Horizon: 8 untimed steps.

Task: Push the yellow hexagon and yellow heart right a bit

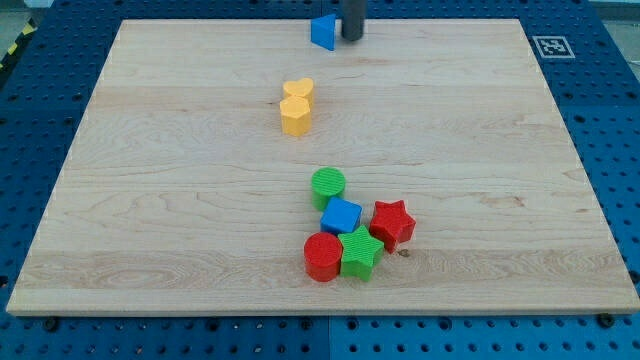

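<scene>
At the view's top edge of the wooden board (pixel 150 180), my tip (pixel 352 38) is moving, just right of a blue block (pixel 322 32); the rod carries no pincer, so nothing is grasped. The yellow heart (pixel 299 90) touches the yellow hexagon (pixel 295 116) just below it, left of centre. Nearer the view's bottom cluster a green cylinder (pixel 327 186), blue cube (pixel 341 216), red star (pixel 391 223), green star (pixel 360 253) and red cylinder (pixel 322 256).

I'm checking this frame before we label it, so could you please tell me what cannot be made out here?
- My tip: the rod's upper part is cut off by the view's top edge.
- Blue block beside the tip: whether the two touch, and its shape, cannot be told.
- Yellow heart and yellow hexagon: pressed together, so the heart's near side is hidden.
- Red cylinder and green star: overlap hides their contact.
</scene>
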{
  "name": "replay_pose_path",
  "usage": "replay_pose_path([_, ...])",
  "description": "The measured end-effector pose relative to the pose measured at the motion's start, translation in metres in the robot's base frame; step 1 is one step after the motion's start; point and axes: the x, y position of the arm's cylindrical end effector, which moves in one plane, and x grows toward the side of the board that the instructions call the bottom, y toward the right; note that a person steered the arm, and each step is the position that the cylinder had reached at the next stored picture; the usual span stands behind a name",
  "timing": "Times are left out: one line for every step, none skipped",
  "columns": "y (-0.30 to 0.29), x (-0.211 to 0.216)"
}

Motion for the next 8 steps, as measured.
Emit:
replay_pose_path([0.038, 0.042])
replay_pose_path([0.01, 0.085])
replay_pose_path([-0.077, 0.072])
replay_pose_path([-0.166, 0.062])
replay_pose_path([-0.186, 0.102])
replay_pose_path([-0.175, 0.149])
replay_pose_path([-0.145, 0.169])
replay_pose_path([-0.123, 0.163])
